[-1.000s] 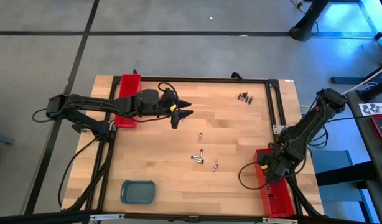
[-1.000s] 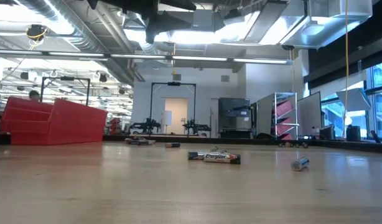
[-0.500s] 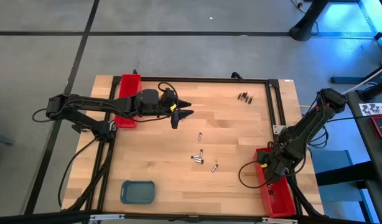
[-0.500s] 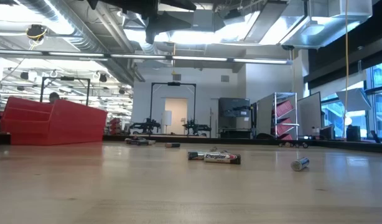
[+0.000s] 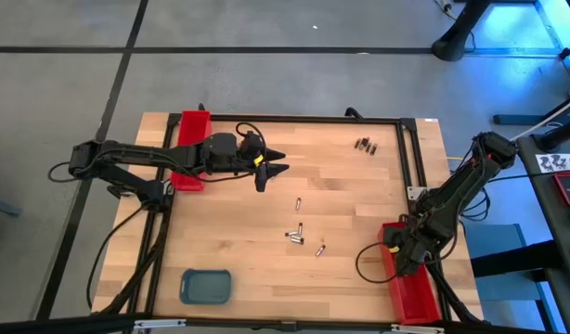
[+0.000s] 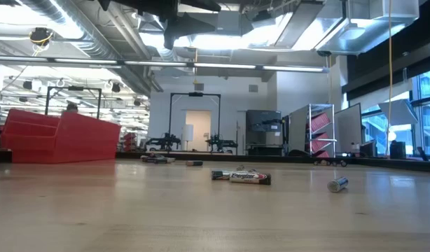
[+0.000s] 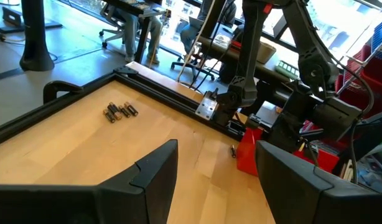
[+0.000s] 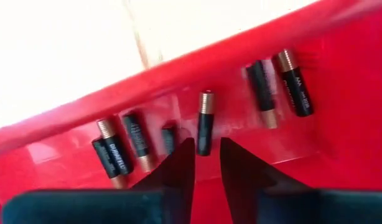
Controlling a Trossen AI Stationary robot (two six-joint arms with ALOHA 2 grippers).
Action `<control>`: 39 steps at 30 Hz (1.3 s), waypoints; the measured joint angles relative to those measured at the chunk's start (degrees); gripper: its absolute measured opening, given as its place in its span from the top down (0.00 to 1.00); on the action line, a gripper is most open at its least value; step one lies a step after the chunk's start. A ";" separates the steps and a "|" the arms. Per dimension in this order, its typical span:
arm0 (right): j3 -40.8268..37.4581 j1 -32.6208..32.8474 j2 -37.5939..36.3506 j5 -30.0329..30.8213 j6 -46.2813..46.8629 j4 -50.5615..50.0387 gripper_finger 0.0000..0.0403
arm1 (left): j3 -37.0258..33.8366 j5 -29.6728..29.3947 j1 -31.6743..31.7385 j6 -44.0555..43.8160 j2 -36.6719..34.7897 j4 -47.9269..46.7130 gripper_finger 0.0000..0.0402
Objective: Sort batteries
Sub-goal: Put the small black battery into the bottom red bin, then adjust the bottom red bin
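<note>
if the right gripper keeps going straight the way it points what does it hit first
Most likely the battery lying just beyond the right gripper fingertips, inside the red tray; the tray's floor is right behind it. Depth is hard to judge.

Grey floor [image 5: 266, 83] with dark seams, ceiling ducts [image 6: 82, 35], metal shelving [image 6: 320, 133], office chairs [image 7: 125, 28]

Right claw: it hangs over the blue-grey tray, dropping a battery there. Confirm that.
Wrong tray. The right claw hangs over the red tray at the table's right edge, a dark battery just past its fingertips; the right wrist view shows it. The blue-grey tray sits apart.
</note>
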 joint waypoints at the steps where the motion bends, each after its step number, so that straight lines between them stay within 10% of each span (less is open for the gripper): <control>1: 0.01 0.00 0.00 -0.29 -0.08 -0.01 0.80 | 0.00 0.00 0.00 0.00 0.00 0.00 0.50; 13: 14.46 -0.02 0.02 -2.14 0.17 -8.61 0.80 | -0.01 0.00 0.00 1.07 0.00 -0.02 0.50; 32: 27.26 -10.77 -0.02 24.97 -0.22 -11.00 0.80 | -0.03 1.30 -0.05 4.64 0.00 -7.98 0.55; 39: 25.88 -19.98 -0.02 18.71 -10.58 -6.30 0.80 | -0.04 1.33 -0.07 4.74 -0.02 -9.53 0.55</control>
